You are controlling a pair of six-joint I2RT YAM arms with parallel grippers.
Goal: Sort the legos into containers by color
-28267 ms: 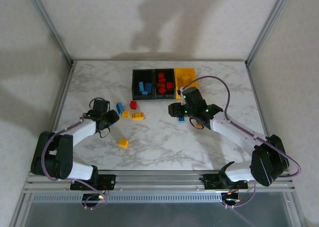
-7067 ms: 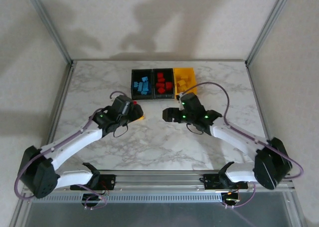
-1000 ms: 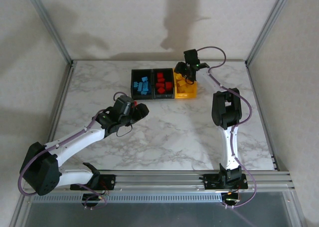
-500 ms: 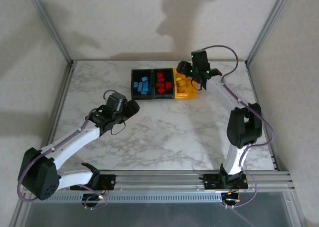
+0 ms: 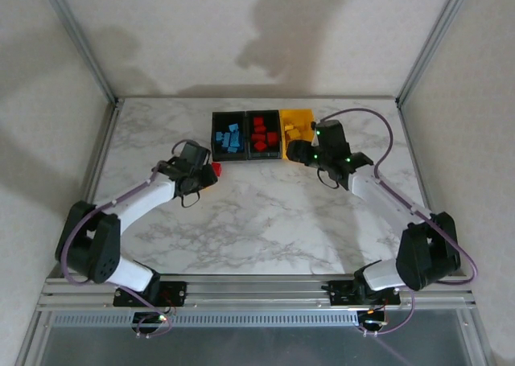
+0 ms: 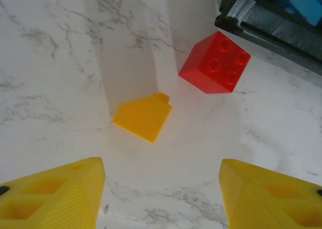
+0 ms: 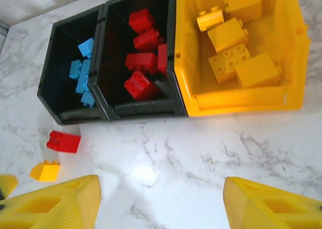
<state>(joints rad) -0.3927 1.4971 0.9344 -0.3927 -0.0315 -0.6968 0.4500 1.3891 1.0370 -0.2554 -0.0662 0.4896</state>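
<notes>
The left end effector [image 6: 161, 194], fingers apart and empty, has come in over a yellow brick [image 6: 142, 116] just ahead, with a red brick [image 6: 215, 62] beyond it. The right end effector [image 7: 161, 199], fingers likewise spread, has backed off the yellow bin [image 7: 241, 102] ahead; only those two bricks remain loose, I'd judge

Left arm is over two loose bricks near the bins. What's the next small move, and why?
Probably lower the left gripper onto the yellow brick: it lies nearest, roughly between the open, empty jaws, clear of the red brick beside the black bin.
</notes>
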